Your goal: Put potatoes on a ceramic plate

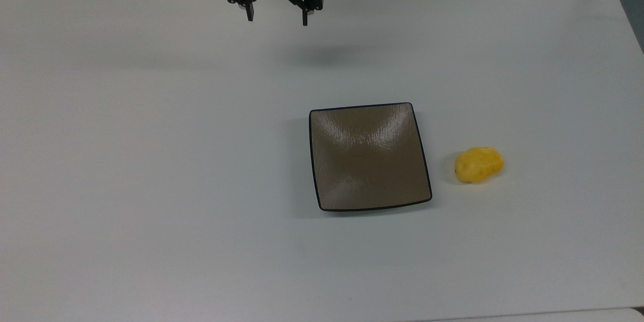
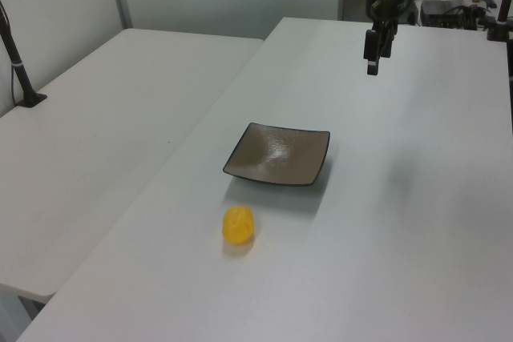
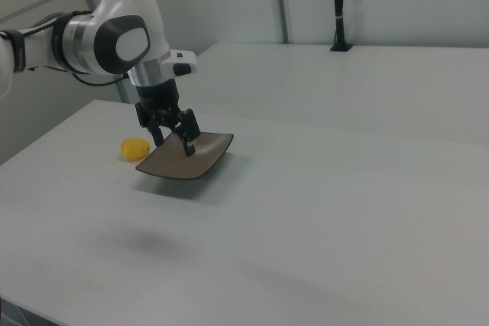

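A wide, pale grey-white table (image 1: 151, 161) carries the scene, its matte top bare apart from two things. In the left view a second white table (image 2: 96, 142) stands alongside it, with a dark post (image 2: 18, 62) clamped on its far edge, and light panel walls close off the room behind. The right view shows another pale tabletop further back with a black pole (image 3: 337, 5) rising from it. The ceramic plate (image 1: 369, 156), square with rounded corners, glossy brown and edged by a thin dark rim, lies flat near the middle of the table and holds nothing. The potato (image 1: 479, 164), bright yellow and lumpy, rests on the bare tabletop just beside the plate, at the top view's right of it, apart from its rim; in the left view it sits nearer the camera than the plate (image 2: 277, 154). The gripper (image 1: 277, 19) hangs above the table near the top view's upper edge, well apart from both plate and potato, its two black fingers spread wide with nothing between them, casting a soft shadow on the surface below.
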Robot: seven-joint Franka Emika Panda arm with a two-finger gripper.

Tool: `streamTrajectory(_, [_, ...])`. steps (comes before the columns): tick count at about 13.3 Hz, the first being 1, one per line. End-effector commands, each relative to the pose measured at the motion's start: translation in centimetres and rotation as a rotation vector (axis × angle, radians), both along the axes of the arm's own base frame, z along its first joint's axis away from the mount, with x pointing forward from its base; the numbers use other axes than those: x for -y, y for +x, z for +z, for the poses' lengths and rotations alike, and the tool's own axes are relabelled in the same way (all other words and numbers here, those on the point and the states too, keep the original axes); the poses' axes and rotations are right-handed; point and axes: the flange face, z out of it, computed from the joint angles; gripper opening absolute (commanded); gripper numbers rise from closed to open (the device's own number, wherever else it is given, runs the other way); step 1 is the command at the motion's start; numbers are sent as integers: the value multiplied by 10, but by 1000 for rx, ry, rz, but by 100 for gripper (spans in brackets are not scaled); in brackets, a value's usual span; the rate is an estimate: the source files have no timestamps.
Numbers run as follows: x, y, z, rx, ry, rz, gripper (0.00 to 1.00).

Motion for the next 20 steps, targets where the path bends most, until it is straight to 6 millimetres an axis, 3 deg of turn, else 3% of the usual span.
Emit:
streamTrajectory(1, [-1, 4, 1, 19, 9, 23, 100])
streamTrajectory(12, [-9, 14, -2, 92, 38, -78, 100])
streamTrajectory(17, [-55, 28, -24, 110, 118, -242, 100])
streamTrajectory(20, [-86, 34, -24, 177, 187, -323, 100])
